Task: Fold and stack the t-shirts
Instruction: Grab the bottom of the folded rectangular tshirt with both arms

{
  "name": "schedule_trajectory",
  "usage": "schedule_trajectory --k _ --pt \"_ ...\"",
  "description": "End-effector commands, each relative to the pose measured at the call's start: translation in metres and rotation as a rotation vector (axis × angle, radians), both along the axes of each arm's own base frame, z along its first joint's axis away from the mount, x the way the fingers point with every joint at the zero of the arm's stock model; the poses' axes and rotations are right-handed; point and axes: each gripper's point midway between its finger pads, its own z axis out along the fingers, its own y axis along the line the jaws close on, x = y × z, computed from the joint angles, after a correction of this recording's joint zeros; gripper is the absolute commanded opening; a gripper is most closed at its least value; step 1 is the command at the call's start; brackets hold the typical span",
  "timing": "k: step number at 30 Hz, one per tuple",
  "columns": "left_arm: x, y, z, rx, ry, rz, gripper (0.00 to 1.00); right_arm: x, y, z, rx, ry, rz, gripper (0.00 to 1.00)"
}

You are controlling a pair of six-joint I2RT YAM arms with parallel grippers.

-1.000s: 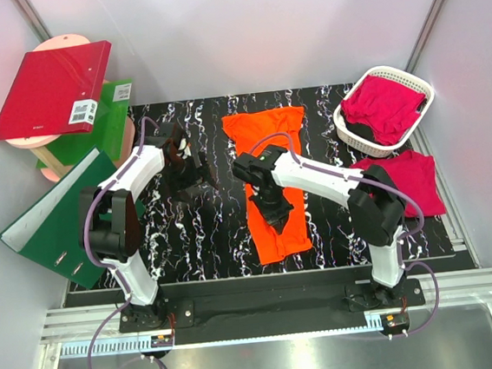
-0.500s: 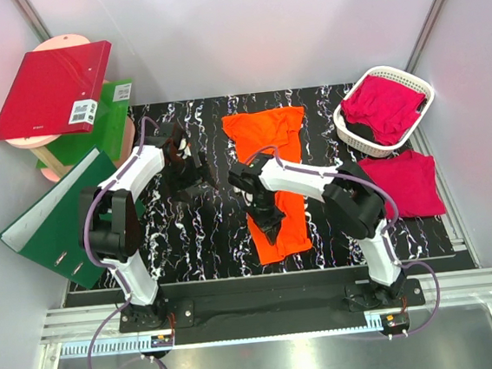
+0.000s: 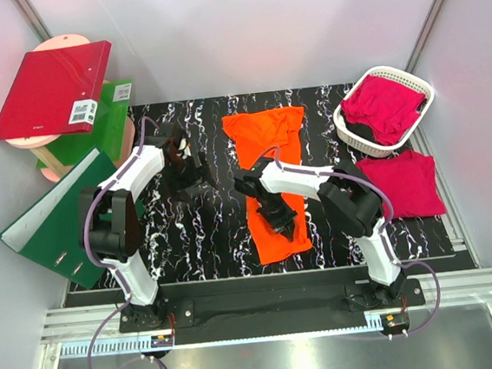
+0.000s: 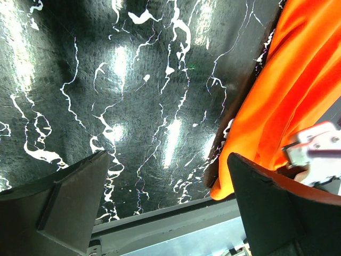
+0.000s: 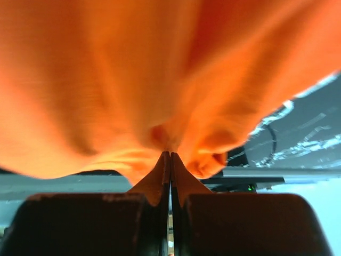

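Black, white-veined table surface between pale walls. Reference landmark: the white basket, at the table's far right corner.

1. Orange t-shirt: lies left of the basket at mid-table, its upper part spread flat level with the basket, its lower part running as a narrower strip toward the near edge.
2. Right gripper: down on that strip, left of and nearer than the basket. In the wrist view its fingers are pressed together with orange cloth bunched at the tips; the close view is blurred, but the fabric appears pinched.
3. Left gripper: well left of the basket, jaws wide apart over bare surface, holding nothing.
4. One pink t-shirt is heaped in the basket; another lies flat just nearer than it.

Change over the last second: the right arm's elbow has swung away from the basket side toward the orange strip, uncovering more of the flat pink shirt, and the gripper sits slightly nearer the near edge. The left arm is unchanged.
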Motion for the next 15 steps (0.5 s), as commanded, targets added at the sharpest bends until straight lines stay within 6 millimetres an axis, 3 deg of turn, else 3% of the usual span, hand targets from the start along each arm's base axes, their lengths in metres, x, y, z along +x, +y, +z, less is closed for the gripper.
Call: schedule_trajectory --k 1,6,8,9,10,11,12,13,14,15 --pt "0.011 -0.004 0.017 -0.022 -0.070 -0.008 0.99 0.014 -0.027 0.027 -0.070 -0.123 -0.061 0.00" --pt "-0.008 -0.012 0.012 -0.029 -0.047 -0.055 0.99 0.043 -0.041 0.060 0.009 -0.286 -0.186 0.00" --pt "-0.018 -0.022 0.012 -0.084 -0.047 -0.079 0.99 0.055 -0.044 0.088 0.119 -0.361 -0.265 0.00" --pt "-0.022 -0.028 0.012 -0.113 -0.048 -0.089 0.99 0.068 -0.052 0.094 0.160 -0.402 -0.340 0.06" --pt "-0.019 -0.034 0.017 -0.153 -0.086 -0.076 0.99 0.073 -0.058 0.113 0.237 -0.444 -0.405 0.13" --pt "-0.032 -0.040 0.010 -0.202 -0.052 -0.079 0.99 0.073 -0.063 0.112 0.279 -0.432 -0.448 0.20" --pt "-0.034 -0.045 0.010 -0.226 -0.059 -0.076 0.99 0.089 -0.076 0.117 0.336 -0.463 -0.545 0.39" --pt "-0.034 -0.051 0.012 -0.249 -0.079 -0.068 0.99 0.088 -0.076 0.128 0.419 -0.461 -0.591 0.57" --pt "-0.040 -0.053 0.008 -0.255 -0.066 -0.070 0.99 0.081 -0.080 0.116 0.443 -0.422 -0.624 0.74" --pt "-0.044 -0.061 0.008 -0.262 -0.067 -0.088 0.99 0.085 -0.082 0.120 0.514 -0.422 -0.659 0.83"
